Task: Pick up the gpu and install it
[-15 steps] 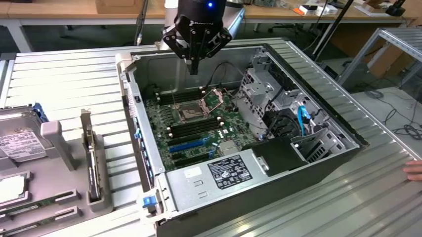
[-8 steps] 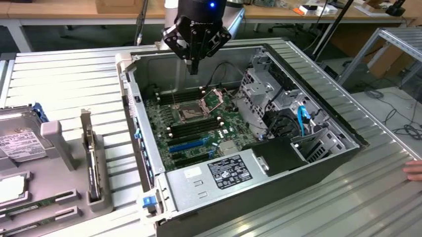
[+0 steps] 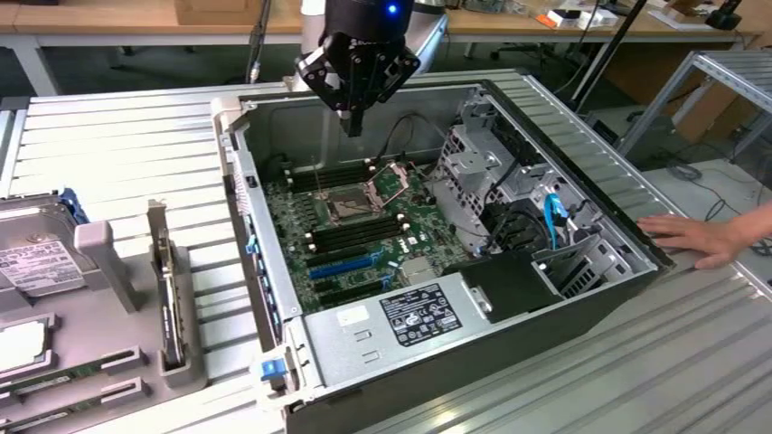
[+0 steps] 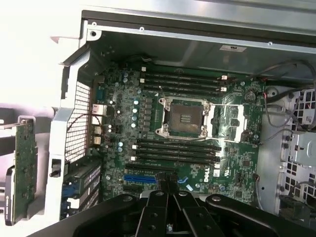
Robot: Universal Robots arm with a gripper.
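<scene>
- Pincer (image 3: 350, 122) (image 4: 167, 183): fingers pressed together, nothing seen between them.
- It hangs over the open computer case (image 3: 483, 362), above the green motherboard (image 3: 362, 217), near the bare processor socket (image 3: 350, 206).
- Black memory slots (image 4: 177, 148) lie on either side of the socket.
- gpu (image 3: 54, 382): green card, standing on edge in a grey rack on the ribbed tabletop (image 3: 133, 154), at the exterior view's lower left, well apart from the pincer. Chips too small to tell.
- Thin, narrow green sticks lie flat near it.
- A person's hand (image 3: 711, 237) rests beside the case.
</scene>
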